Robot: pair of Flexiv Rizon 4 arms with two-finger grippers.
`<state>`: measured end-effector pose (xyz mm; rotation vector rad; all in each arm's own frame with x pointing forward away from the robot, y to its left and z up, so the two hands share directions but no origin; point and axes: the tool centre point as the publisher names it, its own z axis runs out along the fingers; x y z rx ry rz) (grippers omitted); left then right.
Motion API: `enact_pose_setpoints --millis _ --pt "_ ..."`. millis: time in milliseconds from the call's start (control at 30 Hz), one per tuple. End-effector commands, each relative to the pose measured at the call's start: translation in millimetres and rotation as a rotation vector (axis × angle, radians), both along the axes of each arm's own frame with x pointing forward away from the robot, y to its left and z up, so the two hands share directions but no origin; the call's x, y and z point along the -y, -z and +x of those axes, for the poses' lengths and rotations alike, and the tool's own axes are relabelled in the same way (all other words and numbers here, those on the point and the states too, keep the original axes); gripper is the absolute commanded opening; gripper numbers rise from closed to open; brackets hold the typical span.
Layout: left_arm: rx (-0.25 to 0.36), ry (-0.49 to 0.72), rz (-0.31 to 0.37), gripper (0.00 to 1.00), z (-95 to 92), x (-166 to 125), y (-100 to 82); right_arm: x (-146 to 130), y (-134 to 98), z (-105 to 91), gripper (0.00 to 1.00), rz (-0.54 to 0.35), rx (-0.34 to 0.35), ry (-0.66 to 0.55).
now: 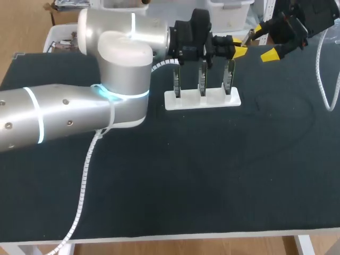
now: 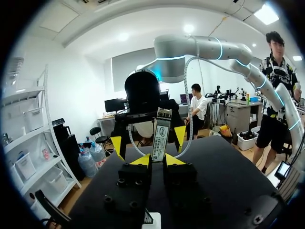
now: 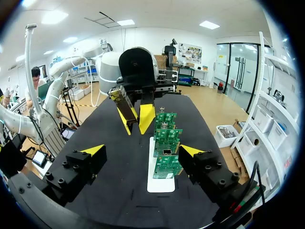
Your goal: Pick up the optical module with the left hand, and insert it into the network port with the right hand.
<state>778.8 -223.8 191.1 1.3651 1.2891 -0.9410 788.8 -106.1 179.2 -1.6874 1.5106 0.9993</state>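
Note:
The optical module (image 2: 161, 132), a slim metal stick with a printed label, stands upright between my left gripper's (image 2: 158, 160) yellow tips, which are shut on its lower end. In the head view that left gripper (image 1: 237, 49) hovers above the right end of the white stand, the module (image 1: 248, 36) pointing toward my right gripper (image 1: 264, 42). My right gripper (image 3: 142, 151) is open wide, facing the module (image 3: 121, 99) from a short distance without touching it. Three upright green port boards (image 3: 165, 138) stand on the white stand (image 1: 202, 101).
The stand sits at the back middle of the dark table mat (image 1: 212, 175). My left arm's large silver elbow (image 1: 125, 69) looms over the back left, with a white spiral cable (image 1: 85, 175) trailing to the front edge.

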Motion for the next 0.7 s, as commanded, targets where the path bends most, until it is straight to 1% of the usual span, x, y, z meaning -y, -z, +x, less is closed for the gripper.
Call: enact_pose_setpoints --millis 33,133,167,433,533,700 --pt "-0.004 0.011 0.008 0.00 8.5 5.2 -0.1 -0.2 -0.3 -1.6 1.00 -0.001 0.002 0.003" --pt "-0.012 0.005 0.018 0.00 7.4 4.3 -0.5 -0.2 -0.3 -1.6 1.00 -0.001 0.002 0.003" --pt "-0.018 0.006 0.030 0.00 6.0 3.9 -0.8 -0.2 -0.3 -1.6 1.00 -0.001 0.002 0.003" --pt "-0.018 0.004 0.031 0.00 4.1 3.1 -0.7 -0.2 -0.3 -1.6 1.00 -0.001 0.002 0.003" --pt "-0.018 0.004 0.031 0.00 4.1 3.1 -0.7 -7.9 -2.6 -4.8 1.00 0.019 0.035 -0.031" --pt "-0.018 0.004 0.031 0.00 4.1 3.1 -0.7 -11.5 -16.4 -7.7 1.00 0.020 0.086 -0.046"
